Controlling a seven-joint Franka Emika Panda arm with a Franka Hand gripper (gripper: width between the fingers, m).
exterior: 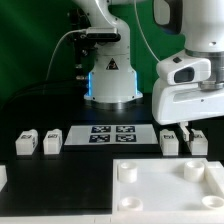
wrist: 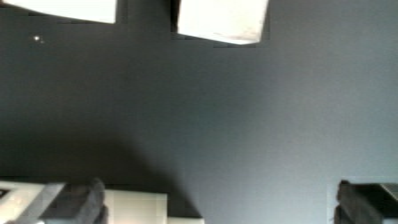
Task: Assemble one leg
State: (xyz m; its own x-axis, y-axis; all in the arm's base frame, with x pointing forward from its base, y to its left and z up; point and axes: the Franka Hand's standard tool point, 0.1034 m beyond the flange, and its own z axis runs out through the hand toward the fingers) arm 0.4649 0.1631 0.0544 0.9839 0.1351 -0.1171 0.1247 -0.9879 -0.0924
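Four legs, small white blocks with marker tags, stand in a row on the black table. Two are at the exterior view's left (exterior: 25, 143) (exterior: 51, 141) and two at its right (exterior: 169, 141) (exterior: 197, 141). My gripper (exterior: 196, 124) hangs just above the two right legs, open and empty. In the wrist view, the dark fingers (wrist: 75, 201) stand wide apart around my gripper (wrist: 222, 205), with mostly bare table between them. Two white blocks (wrist: 222, 20) (wrist: 71, 8) lie ahead, apart from the fingers. A white part (wrist: 134, 205) sits beside one finger; I cannot tell which part it is.
The marker board (exterior: 110, 133) lies between the two pairs of legs. The large white square piece with round sockets (exterior: 165, 195) fills the front right. The arm's base (exterior: 110, 75) stands at the back. Another white part (exterior: 2, 177) shows at the left edge.
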